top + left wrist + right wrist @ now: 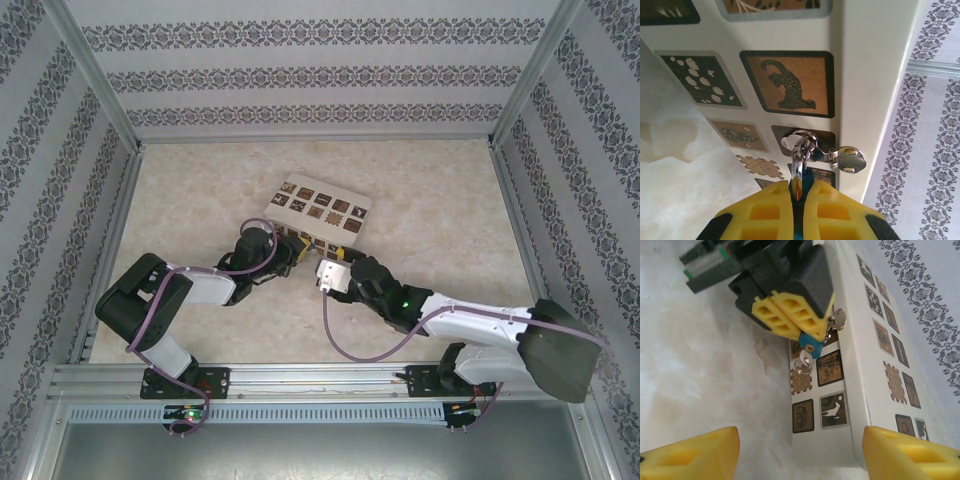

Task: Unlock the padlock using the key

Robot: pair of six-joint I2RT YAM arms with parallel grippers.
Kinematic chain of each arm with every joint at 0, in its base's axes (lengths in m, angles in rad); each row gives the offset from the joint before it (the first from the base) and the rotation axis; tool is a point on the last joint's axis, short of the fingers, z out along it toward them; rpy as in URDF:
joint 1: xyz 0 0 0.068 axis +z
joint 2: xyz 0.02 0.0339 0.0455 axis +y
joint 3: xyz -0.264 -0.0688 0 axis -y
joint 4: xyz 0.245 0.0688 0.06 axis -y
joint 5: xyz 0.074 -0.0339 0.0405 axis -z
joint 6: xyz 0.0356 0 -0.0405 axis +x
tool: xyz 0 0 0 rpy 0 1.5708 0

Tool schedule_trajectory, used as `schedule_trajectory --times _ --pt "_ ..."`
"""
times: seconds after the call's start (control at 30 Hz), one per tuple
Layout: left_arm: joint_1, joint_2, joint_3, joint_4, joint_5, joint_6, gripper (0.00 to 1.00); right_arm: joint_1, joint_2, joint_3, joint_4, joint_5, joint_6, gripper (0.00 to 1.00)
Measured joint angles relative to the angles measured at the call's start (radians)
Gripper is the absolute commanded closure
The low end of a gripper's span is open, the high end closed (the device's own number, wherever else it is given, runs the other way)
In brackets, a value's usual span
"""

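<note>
BOX ON THE BENCH: The left gripper [801, 189] is clenched on the blue body of the padlock [808, 342]. The padlock's thin silver shackle is hooked at the silver hasp [849, 158] on the near side wall of a cream box [318, 208] with brown patterned tiles. The box lies near the middle of the bench [200, 190]. The right gripper [800, 459], yellow fingers spread wide and holding nothing, faces the padlock from nearby. Small silver rings [802, 364] hang under the padlock.
</note>
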Motion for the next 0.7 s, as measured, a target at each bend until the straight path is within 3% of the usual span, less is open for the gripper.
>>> schedule_trajectory --times 0.2,0.7 --pt "0.000 0.002 0.006 0.000 0.013 -0.018 1.00 -0.024 0.092 0.045 0.014 -0.018 -0.116 0.47" --pt "0.000 0.024 0.014 0.002 0.040 -0.031 1.00 -0.108 0.204 0.133 0.014 -0.160 -0.195 0.61"
